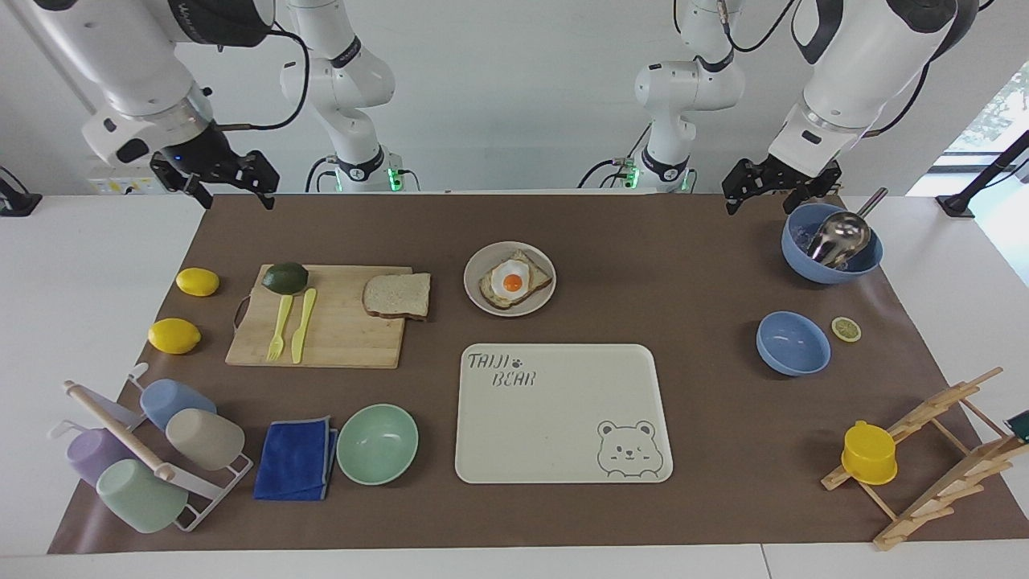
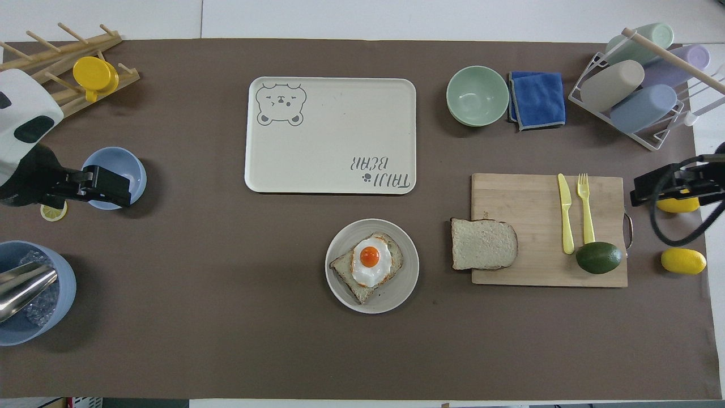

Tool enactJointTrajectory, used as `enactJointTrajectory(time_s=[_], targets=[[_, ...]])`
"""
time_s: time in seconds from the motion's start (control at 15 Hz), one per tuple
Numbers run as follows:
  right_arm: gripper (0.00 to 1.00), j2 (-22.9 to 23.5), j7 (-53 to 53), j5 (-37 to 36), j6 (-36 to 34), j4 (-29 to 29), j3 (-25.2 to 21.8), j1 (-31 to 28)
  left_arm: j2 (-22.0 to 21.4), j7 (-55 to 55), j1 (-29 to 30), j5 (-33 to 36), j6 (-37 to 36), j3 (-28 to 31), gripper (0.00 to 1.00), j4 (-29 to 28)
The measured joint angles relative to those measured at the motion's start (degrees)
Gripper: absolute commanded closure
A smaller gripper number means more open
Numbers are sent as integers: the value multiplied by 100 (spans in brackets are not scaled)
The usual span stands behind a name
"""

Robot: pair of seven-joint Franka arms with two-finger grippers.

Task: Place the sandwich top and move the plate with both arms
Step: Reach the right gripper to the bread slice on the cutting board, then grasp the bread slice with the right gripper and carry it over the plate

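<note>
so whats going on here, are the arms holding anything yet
Nothing is held yet. The bread slice lies on the cutting board, beside the plate with egg toast. The right gripper is up over the table's edge at its own end, open and empty. The left gripper waits, open, by the small blue bowl.

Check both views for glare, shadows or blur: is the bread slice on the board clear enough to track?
Facing view: even light, bright window at one edge, the bread slice sharp on the cutting board. Overhead view: soft shadows beside the plate and the green bowl, glare on the metal scoop, no blur; bread slice crisp.
</note>
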Motion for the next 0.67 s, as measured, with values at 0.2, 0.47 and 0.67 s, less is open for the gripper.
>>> enactJointTrajectory(time_s=[0.2, 0.47, 0.67], targets=[[0, 288, 1078, -194, 441, -349, 83, 918, 0, 0, 0, 0, 0, 0, 0, 0], [0, 1272, 2193, -388, 1408, -476, 99, 1770, 0, 0, 0, 0, 0, 0, 0, 0], [0, 1900, 2726, -597, 1598, -480, 98, 2125, 0, 0, 0, 0, 0, 0, 0, 0]])
